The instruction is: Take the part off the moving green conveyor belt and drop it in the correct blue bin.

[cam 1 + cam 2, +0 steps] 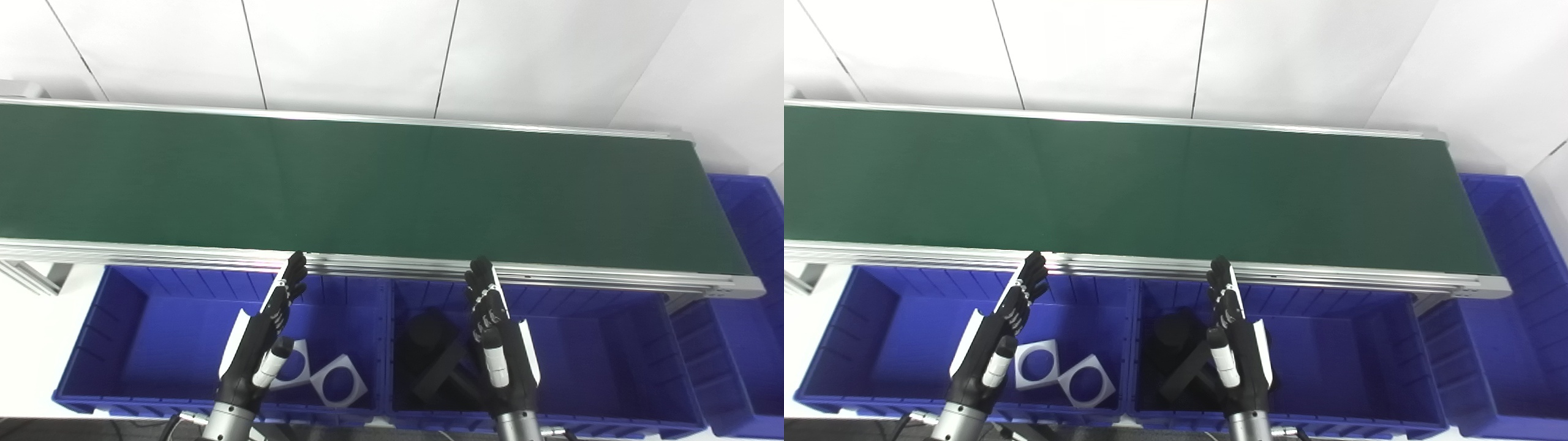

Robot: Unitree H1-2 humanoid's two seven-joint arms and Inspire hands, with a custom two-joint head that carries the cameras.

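Green conveyor belt bare edge to edge.

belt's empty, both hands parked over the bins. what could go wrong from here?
1. No part shows on the green belt, so timing is a guess. The belt ends at the right by a third blue bin; a late grab may let a part fall off the end.
2. The left hand and right hand hover open near the belt's front rail; a fast reach could clip it.
3. White parts and black parts sit in separate bins; a rushed drop could mix them.

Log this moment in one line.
belt: no part | left hand: open over white-parts bin | right hand: open over black-parts bin
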